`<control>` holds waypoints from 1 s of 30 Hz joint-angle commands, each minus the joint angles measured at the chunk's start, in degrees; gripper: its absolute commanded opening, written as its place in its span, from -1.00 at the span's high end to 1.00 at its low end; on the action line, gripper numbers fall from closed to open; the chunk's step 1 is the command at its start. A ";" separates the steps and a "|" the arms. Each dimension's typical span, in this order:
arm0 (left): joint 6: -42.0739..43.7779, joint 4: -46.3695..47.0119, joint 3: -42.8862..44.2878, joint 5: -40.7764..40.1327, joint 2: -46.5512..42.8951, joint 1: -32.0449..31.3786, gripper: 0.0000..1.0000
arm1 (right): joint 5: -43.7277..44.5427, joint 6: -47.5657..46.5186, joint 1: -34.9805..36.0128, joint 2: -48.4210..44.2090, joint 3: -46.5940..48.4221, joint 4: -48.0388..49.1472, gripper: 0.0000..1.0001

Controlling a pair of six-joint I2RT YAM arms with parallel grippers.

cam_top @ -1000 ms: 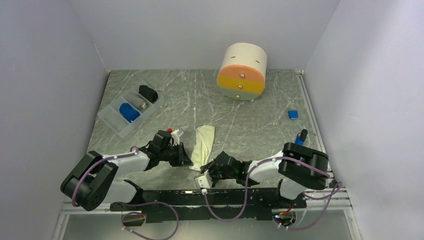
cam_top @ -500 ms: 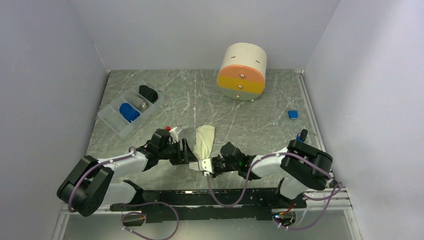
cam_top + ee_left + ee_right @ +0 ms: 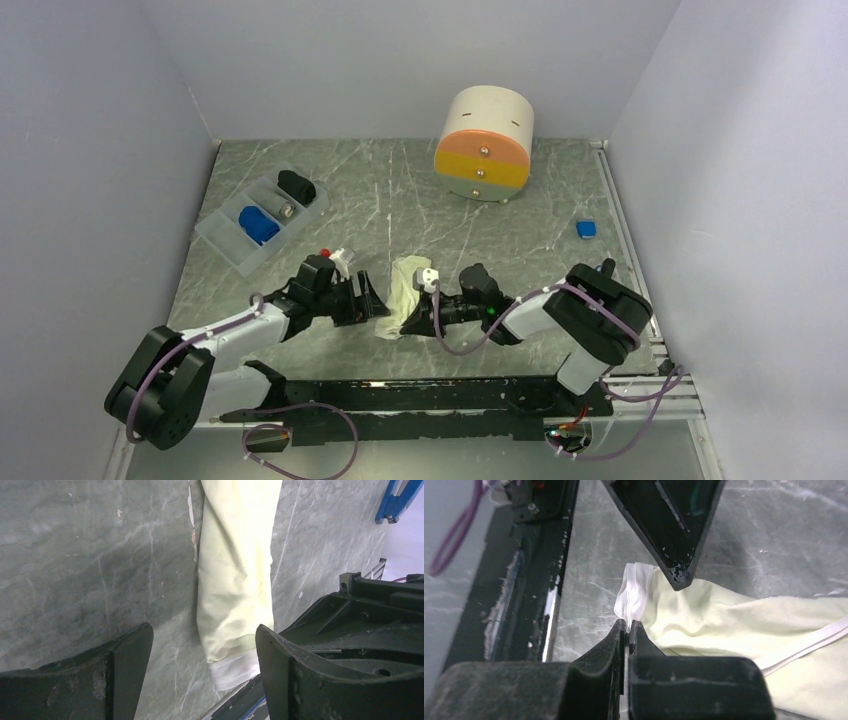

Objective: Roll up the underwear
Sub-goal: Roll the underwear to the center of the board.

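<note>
Pinches end of underwear [image 3: 235,580] tight in right gripper [image 3: 628,628]; holds left gripper [image 3: 202,645] wide open, empty, around same end.

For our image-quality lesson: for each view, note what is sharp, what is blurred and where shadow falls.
Top external: evenly lit, sharp throughout, shadows faint. Left wrist: cream underwear sharp, fingers of the left gripper dark and soft. Right wrist: right gripper blurred in the foreground, shut on the underwear's white band.

Reaches low and inward from both sides, tips nearly meeting. Holds left fingers [image 3: 125,650] spread wide apart; pinches right fingers [image 3: 599,655] tight on the cream underwear's [image 3: 724,620] white edge.
</note>
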 commanded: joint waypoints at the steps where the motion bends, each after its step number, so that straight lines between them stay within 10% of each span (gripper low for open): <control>1: -0.40 -1.72 0.54 -2.08 -1.87 0.56 -0.62 | -5.86 16.36 -2.37 3.78 0.76 8.41 1.00; 8: -3.81 1.49 -2.18 -1.79 -5.35 1.02 -0.70 | -7.79 35.57 -7.68 11.46 2.72 12.69 1.00; 20: 4.56 3.39 -2.28 2.72 -6.08 1.13 -0.65 | -4.36 69.38 -13.49 30.10 -1.91 52.12 1.00; 30: 12.70 3.49 -2.71 9.30 -7.99 1.13 -0.44 | -0.58 69.59 -13.91 30.94 -2.57 45.52 1.00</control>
